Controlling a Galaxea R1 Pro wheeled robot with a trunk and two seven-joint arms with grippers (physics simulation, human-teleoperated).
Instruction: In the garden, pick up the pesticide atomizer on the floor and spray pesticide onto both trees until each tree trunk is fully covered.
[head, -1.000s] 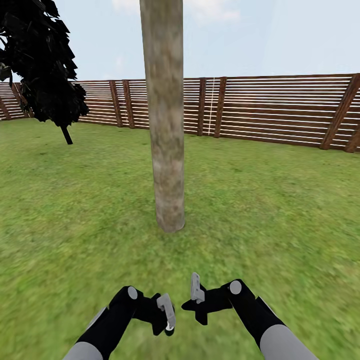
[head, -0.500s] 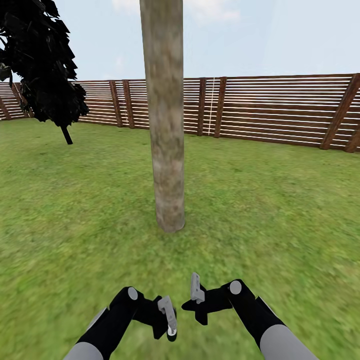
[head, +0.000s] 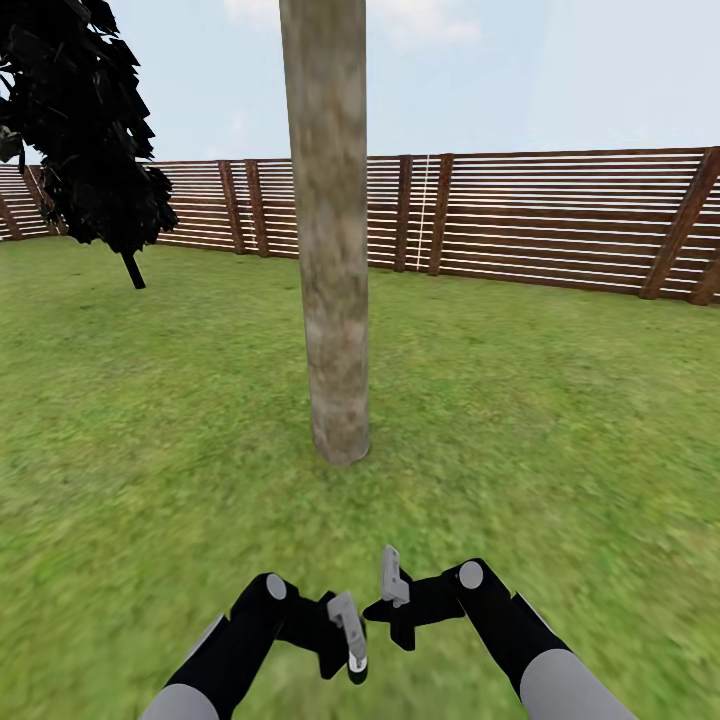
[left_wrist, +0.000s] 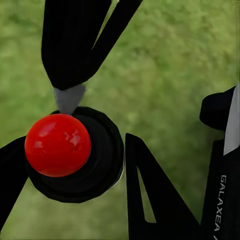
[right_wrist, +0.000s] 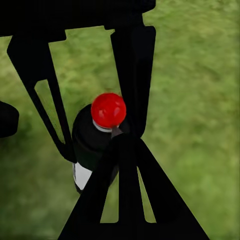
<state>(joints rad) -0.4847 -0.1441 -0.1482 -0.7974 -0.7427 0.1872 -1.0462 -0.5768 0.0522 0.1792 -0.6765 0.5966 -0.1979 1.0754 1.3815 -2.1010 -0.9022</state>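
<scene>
1. Black tree (head: 90, 130), upper left of the head view, in front of the fence (head: 560, 215). It has a thin black trunk and may be the other tree to spray. Risk: it goes unsprayed if it is not taken for one of the two trees.
2. Left end effector (head: 350, 640), bottom centre-left of the head view. It looks narrow, clamped on the pesticide atomizer (left_wrist: 70, 150); in the left wrist view a grey fingertip touches the black body under the red cap. Risk: the grip looks to be near the top, so the bottle could twist or drop onto the grass (head: 560, 450).
3. The atomizer sits low between the two arms, with grass behind it in both wrist views. Risk: if it is triggered here, the pesticide lands on the floor rather than on bark.
4. Tree trunk (head: 330, 250), centre of the frame, plain mottled grey-brown, so I judge coverage not begun. It runs out of the top of the frame. Risk: a low spray leaves the upper bark bare, and the back face also needs covering.
5. Right end effector (head: 392, 585), just right of the left one, fingers closed and holding nothing that I can see. Its wrist view shows the atomizer (right_wrist: 97, 135) close by. Risk: the two end effectors are very near each other, so a lift could knock the bottle loose.
</scene>
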